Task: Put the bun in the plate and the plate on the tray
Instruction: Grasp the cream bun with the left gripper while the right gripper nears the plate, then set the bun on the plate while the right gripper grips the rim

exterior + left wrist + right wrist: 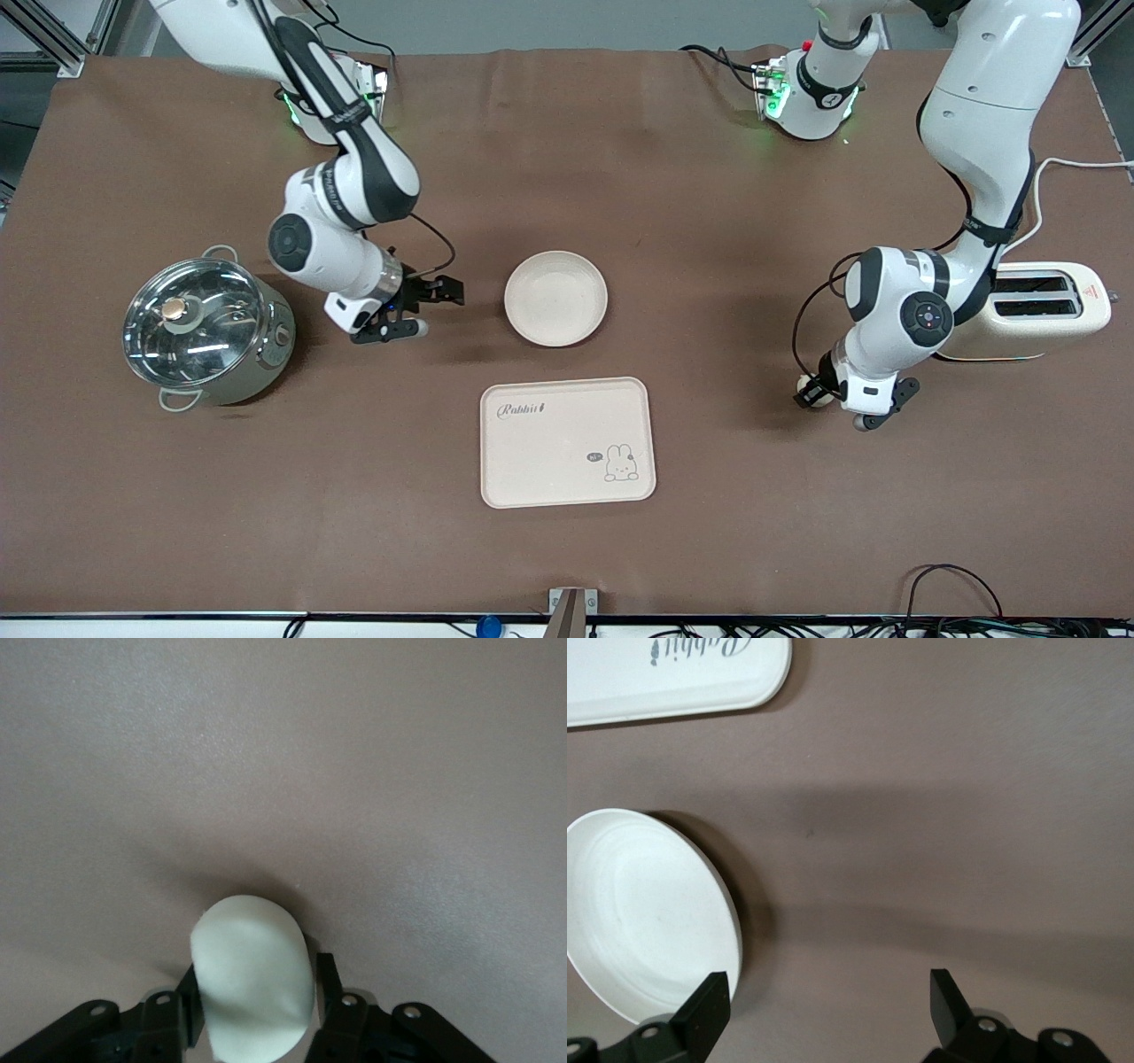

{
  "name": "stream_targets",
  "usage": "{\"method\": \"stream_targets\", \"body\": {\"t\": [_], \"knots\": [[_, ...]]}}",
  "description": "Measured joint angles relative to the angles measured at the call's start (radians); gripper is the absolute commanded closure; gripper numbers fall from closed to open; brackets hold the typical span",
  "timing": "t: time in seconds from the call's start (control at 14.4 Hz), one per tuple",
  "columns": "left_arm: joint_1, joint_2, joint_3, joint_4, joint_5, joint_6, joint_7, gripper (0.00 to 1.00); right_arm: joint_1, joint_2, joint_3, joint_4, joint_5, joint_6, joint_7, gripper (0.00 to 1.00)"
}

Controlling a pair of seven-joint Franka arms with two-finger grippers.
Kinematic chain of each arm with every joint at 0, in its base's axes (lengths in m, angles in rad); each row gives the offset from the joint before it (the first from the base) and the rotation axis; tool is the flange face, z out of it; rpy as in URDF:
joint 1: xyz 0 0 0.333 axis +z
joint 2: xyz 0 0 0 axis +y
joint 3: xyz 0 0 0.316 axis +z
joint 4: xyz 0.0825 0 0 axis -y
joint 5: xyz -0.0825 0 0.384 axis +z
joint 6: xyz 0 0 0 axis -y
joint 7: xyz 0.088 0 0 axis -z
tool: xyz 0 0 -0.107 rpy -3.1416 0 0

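Fingers [332, 992] of the left gripper [819, 392] sit clamped on the bun [254, 979], one pad each side, low at the table [709, 221] twd the left arm's end, just nearer the front cam than the toaster [1032, 310]. Bun's long axis runs out along the fingers, rounded end poking past the tips; grip is across its narrow width.

Key relation: plate [555, 298] lies mid-table, well apart from the bun, twd the right arm's end from it. So the carry looks like a sideways traverse across bare table, then drop over the plate's centre. Tray [567, 442] sits just nearer the front cam than the plate, not touching it.

Right gripper [409, 310] has fingers apart, nothing btwn them, hovering beside the plate's rim, btwn plate and pot [205, 326]. It's by far the closer arm to the plate, prob waiting for the plate-to-tray step.
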Motion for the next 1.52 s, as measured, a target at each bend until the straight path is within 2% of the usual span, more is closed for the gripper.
{"method": "stream_targets", "body": {"t": [0.21,0.55,0.69,0.9,1.11,1.25,1.32,1.38,1.45,1.52], "knots": [[-0.009,-0.002,-0.032,0.013,0.0,-0.012,-0.021,0.74,0.073,0.024,0.0,-0.02,0.002,0.079,0.086,0.06],[-0.047,-0.035,-0.239,0.095,0.0,-0.15,-0.229,0.73,0.161,0.07,-0.001,-0.026,0.003,0.183,0.176,0.1],[-0.084,-0.041,-0.302,0.106,0.0,-0.17,-0.323,0.73,0.184,0.091,-0.001,-0.026,0.003,0.225,0.196,0.18],[-0.211,-0.03,-0.318,0.115,0.0,-0.173,-0.507,0.72,0.2,0.12,-0.001,-0.025,0.003,0.257,0.211,0.3],[-0.338,0.026,-0.314,0.181,0.0,-0.173,-0.666,0.68,0.2,0.134,-0.002,-0.022,0.004,0.274,0.213,0.35],[-0.409,0.069,-0.295,0.226,0.0,-0.172,-0.723,0.62,0.2,0.142,-0.002,-0.021,0.004,0.283,0.213,0.4],[-0.441,0.086,-0.277,0.24,0.0,-0.172,-0.736,0.55,0.2,0.147,-0.002,-0.019,0.004,0.288,0.214,0.43],[-0.465,0.099,-0.26,0.248,0.0,-0.171,-0.745,0.44,0.2,0.151,-0.002,-0.017,0.004,0.292,0.214,0.51],[-0.481,0.11,-0.251,0.253,0.0,-0.17,-0.747,0.28,0.2,0.155,-0.002,-0.013,0.004,0.294,0.214,0.65],[-0.489,0.117,-0.246,0.256,0.0,-0.17,-0.747,0.18,0.2,0.157,-0.002,-0.01,0.004,0.294,0.214,0.82]]}}
